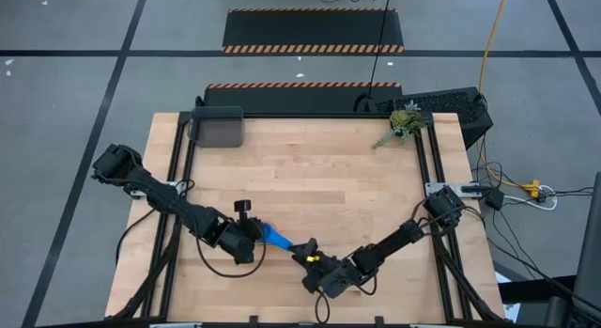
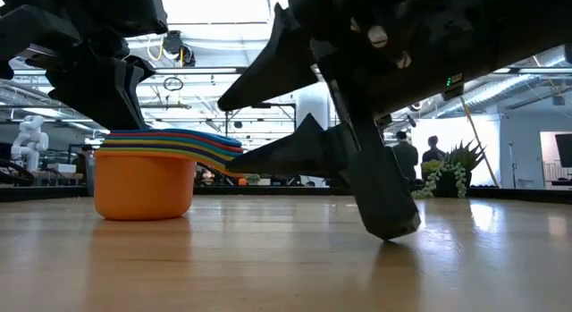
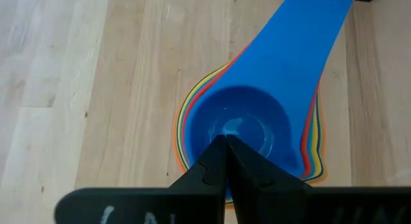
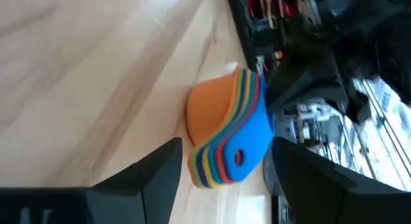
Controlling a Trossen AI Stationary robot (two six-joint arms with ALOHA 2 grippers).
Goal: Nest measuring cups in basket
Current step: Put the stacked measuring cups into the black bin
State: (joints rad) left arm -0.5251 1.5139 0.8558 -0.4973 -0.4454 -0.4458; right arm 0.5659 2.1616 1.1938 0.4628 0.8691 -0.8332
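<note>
I see the measuring cups (image 3: 247,131) nested into one stack on the worktop (image 1: 319,178). My left tool (image 3: 225,153), pinched shut and empty, presses into the top cup; my right tool (image 4: 221,179) gapes around the handles. The basket (image 1: 217,128) sits far beyond both, unfilled.

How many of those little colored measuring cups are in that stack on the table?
6 colours can be told apart by their handle edges, all in one nested stack on the table: blue on top, orange cup at the bottom, with red, yellow, green and dark blue between. Another same-coloured cup may be hidden.
</note>
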